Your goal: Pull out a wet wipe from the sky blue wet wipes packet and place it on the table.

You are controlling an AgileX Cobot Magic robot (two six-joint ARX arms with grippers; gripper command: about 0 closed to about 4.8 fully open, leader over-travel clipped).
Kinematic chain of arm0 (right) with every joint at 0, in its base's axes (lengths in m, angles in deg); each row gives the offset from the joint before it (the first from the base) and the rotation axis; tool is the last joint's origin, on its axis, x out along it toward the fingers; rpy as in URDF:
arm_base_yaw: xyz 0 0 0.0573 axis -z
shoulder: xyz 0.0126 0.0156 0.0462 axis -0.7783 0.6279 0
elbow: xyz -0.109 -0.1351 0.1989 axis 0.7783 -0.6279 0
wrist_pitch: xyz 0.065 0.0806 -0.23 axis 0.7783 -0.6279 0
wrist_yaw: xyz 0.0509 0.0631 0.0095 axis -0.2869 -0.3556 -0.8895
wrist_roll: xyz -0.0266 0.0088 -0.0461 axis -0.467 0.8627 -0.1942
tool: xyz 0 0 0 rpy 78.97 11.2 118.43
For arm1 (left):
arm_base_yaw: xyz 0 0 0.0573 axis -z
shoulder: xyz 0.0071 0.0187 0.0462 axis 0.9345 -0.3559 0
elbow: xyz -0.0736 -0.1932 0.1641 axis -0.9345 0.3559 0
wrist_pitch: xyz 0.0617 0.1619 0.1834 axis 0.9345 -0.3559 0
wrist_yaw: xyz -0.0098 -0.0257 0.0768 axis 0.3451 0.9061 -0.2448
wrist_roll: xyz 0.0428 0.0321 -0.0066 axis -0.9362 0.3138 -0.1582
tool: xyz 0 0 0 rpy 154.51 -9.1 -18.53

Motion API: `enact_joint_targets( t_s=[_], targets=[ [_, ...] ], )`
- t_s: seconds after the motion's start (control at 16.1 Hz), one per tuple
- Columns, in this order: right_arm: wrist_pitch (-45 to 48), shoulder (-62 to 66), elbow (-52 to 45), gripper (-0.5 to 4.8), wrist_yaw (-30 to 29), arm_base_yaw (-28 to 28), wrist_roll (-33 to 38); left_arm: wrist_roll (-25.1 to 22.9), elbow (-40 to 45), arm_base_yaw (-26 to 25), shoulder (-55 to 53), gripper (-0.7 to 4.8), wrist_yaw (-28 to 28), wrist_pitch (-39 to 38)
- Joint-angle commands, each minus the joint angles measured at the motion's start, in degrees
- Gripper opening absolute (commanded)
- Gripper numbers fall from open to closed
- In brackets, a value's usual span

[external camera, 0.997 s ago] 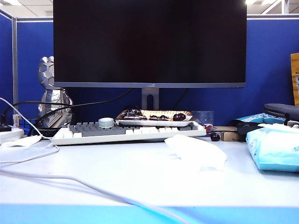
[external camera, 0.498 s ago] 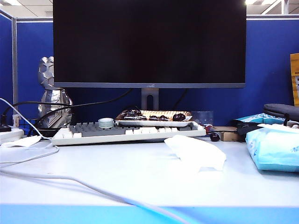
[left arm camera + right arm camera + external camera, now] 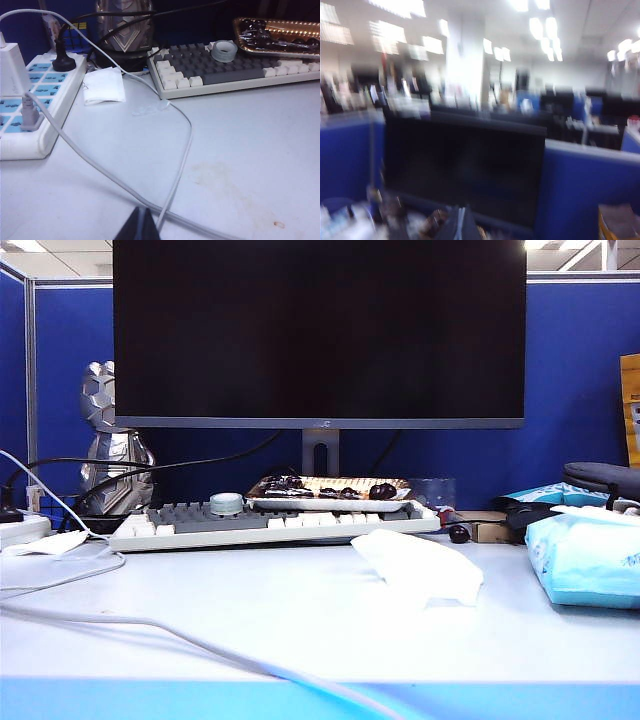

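Exterior view gives you the keyboard (image 3: pixel 275 525) as your anchor on the table (image 3: pixel 250 610). Off its left end lies a small white scrap (image 3: pixel 45 542), beside a white power strip (image 3: pixel 22 528), with a white cable (image 3: pixel 150 625) trailing from there across the front of the desk. Just in front of the keyboard's right end, the wet wipe (image 3: pixel 418 565) lies crumpled on the table, free of any gripper. Further right of the keyboard, well apart from the wipe, sits the sky blue wet wipes packet (image 3: pixel 585 558), cut by the frame edge.

Neither arm shows in that view. Your left gripper (image 3: pixel 140 227) appears only in its wrist view as a dark tip with the fingers pressed together, empty, low over the table in front of the keyboard's left end, next to the cable. Your right gripper (image 3: pixel 461 225) shows as a blurred, narrow dark tip, fingers together and carrying nothing, raised and pointing toward the monitor (image 3: pixel 465 167) behind the keyboard.
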Motion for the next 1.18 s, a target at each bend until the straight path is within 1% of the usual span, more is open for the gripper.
enact_joint_targets(
  t_s=[0.06, 0.12, 0.19, 0.25, 0.31, 0.44, 0.56, 0.75, 0.93, 1.18],
  targets=[
    [23.76, -7.19, -24.63, -0.05, 0.22, 0.98, -0.94, 0.17, 0.00, 0.02, 0.17, -0.03, 0.00, -0.74],
    [32.96, -9.97, -35.12, -0.05, -0.33, 2.34, -0.94, 0.17, 0.00, 0.02, 0.17, -0.03, 0.00, -0.76],
    [38.42, -11.74, -41.88, -0.05, -1.53, 3.54, -0.94, 0.17, 0.00, 0.02, 0.17, -0.03, -0.02, -0.76],
    [45.00, -14.10, -51.28, -0.05, -3.32, 5.44, -0.92, 0.17, 0.00, 0.02, 0.17, -0.03, 0.00, -0.76],
    [49.42, -16.02, -58.75, -0.05, -5.46, 7.04, -0.87, 0.17, 0.00, 0.02, 0.17, -0.03, 0.00, -0.74],
    [55.30, -18.99, -70.51, -0.05, -10.82, 9.40, -0.83, 0.17, 0.00, 0.02, 0.17, -0.03, 0.00, -0.76],
    [60.41, -22.64, -82.79, -0.05, -14.27, 11.63, -0.35, 0.17, 0.00, 0.02, 0.17, -0.03, -0.02, -0.74],
    [63.71, -28.35, -95.36, -0.05, -16.22, 14.43, 0.87, 0.17, 0.00, 0.02, 0.17, -0.03, 0.00, -0.76],
    [64.26, -34.32, -104.56, -0.05, -16.26, 17.27, 2.58, 0.17, 0.00, 0.02, 0.17, -0.03, -0.02, -0.74],
    [64.17, -38.73, -111.69, -0.05, -16.26, 18.67, 2.84, 0.17, 0.00, 0.02, 0.17, -0.03, 0.00, -0.74]
  ],
)
